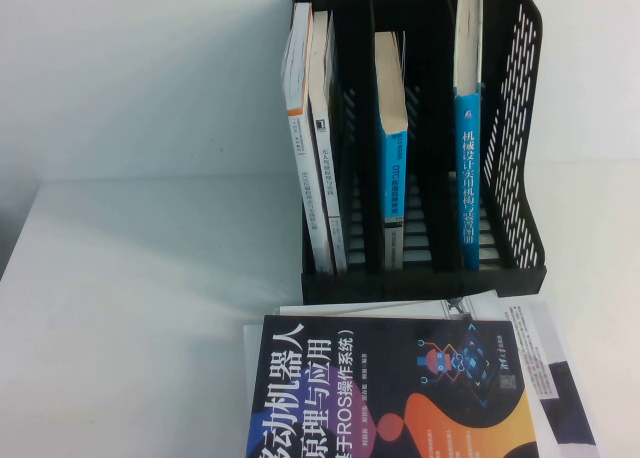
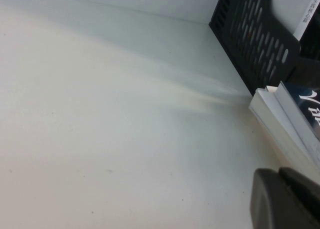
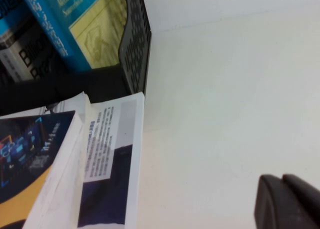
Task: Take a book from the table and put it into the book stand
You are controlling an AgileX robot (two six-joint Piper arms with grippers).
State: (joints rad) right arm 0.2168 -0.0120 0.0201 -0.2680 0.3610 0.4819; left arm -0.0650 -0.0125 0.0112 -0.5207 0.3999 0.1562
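To shelve the large black-navy paperback book [image 1: 395, 393] lying flat at bottom centre on the plain white table [image 1: 130, 308], slide it off the stack and stand it upright in a free slot of the black plastic book stand [image 1: 520, 138] at upper right, though left gripper [image 2: 285, 199] and right gripper [image 3: 287, 201], each low near the stack, show only dark finger edges, seemingly closed, so cannot tell.

We see a plain white surface [image 1: 130, 308]. The book stand [image 1: 520, 128] at its far edge is black with perforated mesh sides. We note two white-spined books [image 1: 312, 178] and two bright-blue-spined books [image 1: 468, 168] with white characters in it. The book [image 1: 390, 393] at the near edge has a black-navy cover, white Chinese title, orange and purple swirl. The left gripper [image 2: 287, 199] and right gripper [image 3: 287, 204] are dark grey-black.
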